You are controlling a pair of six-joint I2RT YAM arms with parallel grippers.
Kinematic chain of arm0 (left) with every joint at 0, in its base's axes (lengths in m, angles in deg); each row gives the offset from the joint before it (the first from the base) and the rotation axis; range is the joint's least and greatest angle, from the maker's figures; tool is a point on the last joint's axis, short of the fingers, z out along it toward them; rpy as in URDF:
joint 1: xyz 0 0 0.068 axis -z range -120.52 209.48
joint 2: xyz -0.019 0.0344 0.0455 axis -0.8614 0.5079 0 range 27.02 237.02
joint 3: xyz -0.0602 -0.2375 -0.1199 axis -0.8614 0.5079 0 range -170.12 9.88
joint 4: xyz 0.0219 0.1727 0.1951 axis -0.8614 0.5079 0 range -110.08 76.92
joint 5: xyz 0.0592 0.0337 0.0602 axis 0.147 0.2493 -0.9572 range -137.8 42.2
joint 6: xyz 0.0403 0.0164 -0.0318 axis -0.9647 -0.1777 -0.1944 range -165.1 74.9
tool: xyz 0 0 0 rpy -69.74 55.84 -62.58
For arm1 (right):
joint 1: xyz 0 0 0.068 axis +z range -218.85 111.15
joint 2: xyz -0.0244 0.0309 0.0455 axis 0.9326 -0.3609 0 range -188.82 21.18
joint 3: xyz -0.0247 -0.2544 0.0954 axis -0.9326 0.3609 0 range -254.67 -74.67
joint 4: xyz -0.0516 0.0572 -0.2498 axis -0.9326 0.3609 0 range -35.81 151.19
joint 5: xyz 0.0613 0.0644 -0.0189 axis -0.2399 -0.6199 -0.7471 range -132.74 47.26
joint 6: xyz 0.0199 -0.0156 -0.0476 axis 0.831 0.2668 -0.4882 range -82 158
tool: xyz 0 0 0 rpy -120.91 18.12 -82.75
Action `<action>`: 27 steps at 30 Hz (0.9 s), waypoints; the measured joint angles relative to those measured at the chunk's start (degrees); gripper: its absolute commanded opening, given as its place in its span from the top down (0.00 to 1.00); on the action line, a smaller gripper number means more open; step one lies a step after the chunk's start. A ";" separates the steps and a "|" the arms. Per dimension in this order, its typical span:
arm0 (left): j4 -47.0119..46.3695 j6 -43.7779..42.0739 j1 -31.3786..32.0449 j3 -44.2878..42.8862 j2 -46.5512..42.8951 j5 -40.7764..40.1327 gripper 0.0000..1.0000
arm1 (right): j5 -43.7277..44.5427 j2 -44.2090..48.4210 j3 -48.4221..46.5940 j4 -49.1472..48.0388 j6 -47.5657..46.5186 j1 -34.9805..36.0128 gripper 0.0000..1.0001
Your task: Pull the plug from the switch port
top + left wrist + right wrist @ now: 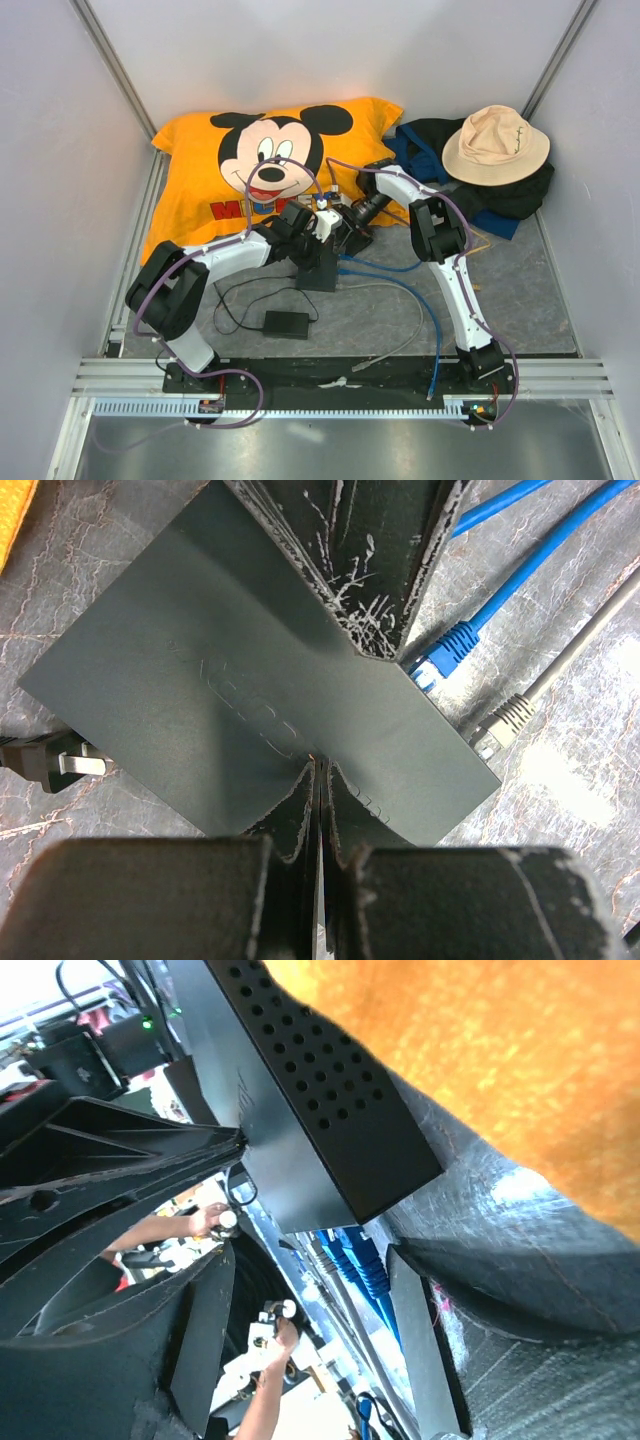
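Observation:
The switch [200, 680] is a flat matte black box lying on the grey table; it also shows in the top view [322, 272]. A blue plug [445, 655] and a grey plug [505, 720] sit in the sockets on its right edge. My left gripper [322, 780] is shut, with its tips pressed on the switch's top. My right gripper [310, 1310] is open at the socket edge, with the blue plugs [360, 1260] between its fingers, nearer the right one. One of its fingers [370, 570] lies over the switch just left of the blue plug.
A black power plug [50, 765] enters the switch's left edge. A power brick [286, 323] with a thin cord lies near the left arm. Blue cables [390, 270] and a grey cable [410, 300] trail right. An orange pillow [200, 170], a hat [495, 143] and dark clothes [520, 200] lie behind.

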 measured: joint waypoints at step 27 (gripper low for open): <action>0.85 -0.02 0.09 -0.72 0.44 -0.04 0.98 | -1.46 1.16 2.80 -7.17 -3.52 -0.92 0.49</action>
